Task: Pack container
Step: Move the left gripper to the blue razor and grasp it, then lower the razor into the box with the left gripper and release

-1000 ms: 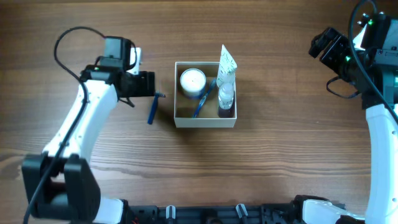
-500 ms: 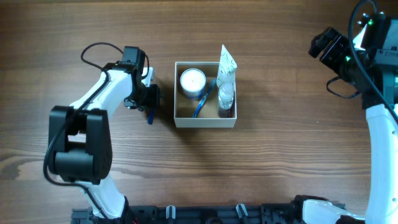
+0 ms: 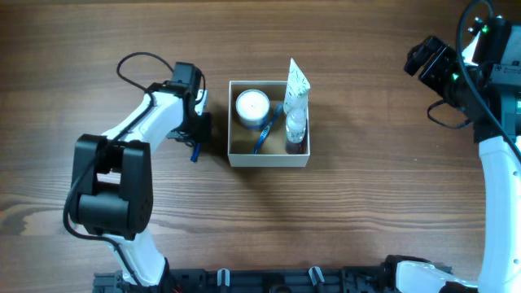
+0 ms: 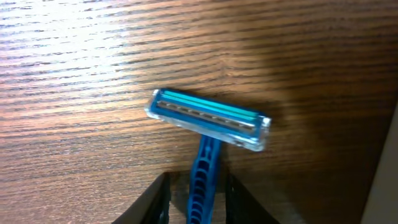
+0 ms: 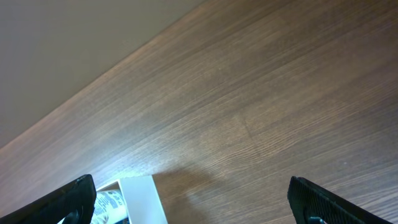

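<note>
The container (image 3: 269, 160), a square white-walled box with a tan floor, sits mid-table and holds a white-lidded jar (image 3: 252, 106), a blue toothbrush (image 3: 264, 136), a printed tube (image 3: 298, 85) and a small bottle (image 3: 295, 130). Left of it a blue disposable razor (image 3: 194, 153) lies flat on the wood. My left gripper (image 3: 198, 134) is down over it. In the left wrist view the razor (image 4: 208, 119) points its head away, and the left gripper (image 4: 198, 190) straddles the handle with narrow gaps on both sides. My right gripper (image 3: 421, 61) hovers far right, wide open and empty.
The box's white corner (image 5: 140, 199) shows at the lower left of the right wrist view, with my right gripper (image 5: 199, 208) above bare wood. The left arm's cable (image 3: 130, 61) loops above its forearm.
The left arm swung toward the box and came down over the razor. Its jaws narrowed from wide to close around the handle. The right arm stayed still.
</note>
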### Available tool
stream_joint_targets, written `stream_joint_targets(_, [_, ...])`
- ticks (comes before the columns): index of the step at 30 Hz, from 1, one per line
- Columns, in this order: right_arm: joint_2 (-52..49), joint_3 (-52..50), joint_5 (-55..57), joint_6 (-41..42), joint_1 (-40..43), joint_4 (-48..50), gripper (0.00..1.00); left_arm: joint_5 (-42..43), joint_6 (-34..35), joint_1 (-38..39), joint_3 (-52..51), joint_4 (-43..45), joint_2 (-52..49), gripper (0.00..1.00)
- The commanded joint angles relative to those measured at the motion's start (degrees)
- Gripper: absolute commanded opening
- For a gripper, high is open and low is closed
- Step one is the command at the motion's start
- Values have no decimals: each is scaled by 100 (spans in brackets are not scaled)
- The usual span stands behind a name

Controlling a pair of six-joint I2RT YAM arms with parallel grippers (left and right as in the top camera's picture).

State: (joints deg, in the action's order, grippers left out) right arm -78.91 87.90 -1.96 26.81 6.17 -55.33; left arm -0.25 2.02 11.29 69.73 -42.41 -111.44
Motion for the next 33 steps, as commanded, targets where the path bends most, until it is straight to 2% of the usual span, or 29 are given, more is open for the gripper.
stream_joint_targets(1, [-48,11,-68,31,11,0,100,-393,-26,214,-52,-7,-195,26])
stream_joint_targets(3, [-48,11,-68,31,11,2,100,-391,-20,249,-52,-7,-195,21])
stream_joint_targets(6, [-48,11,-68,33,11,2,100,-387,199,232,-52,-7,-195,7])
stream_joint_targets(8, [-48,11,-68,33,11,2,100,-367,302,232,-50,-4,-195,4])
stream_joint_targets(16, [-48,11,-68,33,11,2,100,-382,317,234,153,-420,107,4])
stream_joint_targets(24, [-48,11,-68,31,11,2,100,-479,269,302,815,-931,1432,4])
stream_joint_targets(26, [-48,11,-68,33,11,0,100,-385,92,407,835,-861,1786,4])
stream_joint_targets(29, [-48,11,-68,35,11,2,100,94,-597,713,835,-669,2229,4])
stream_joint_targets(33, [-48,11,-68,33,11,2,100,345,-1309,1349,833,-271,2365,4])
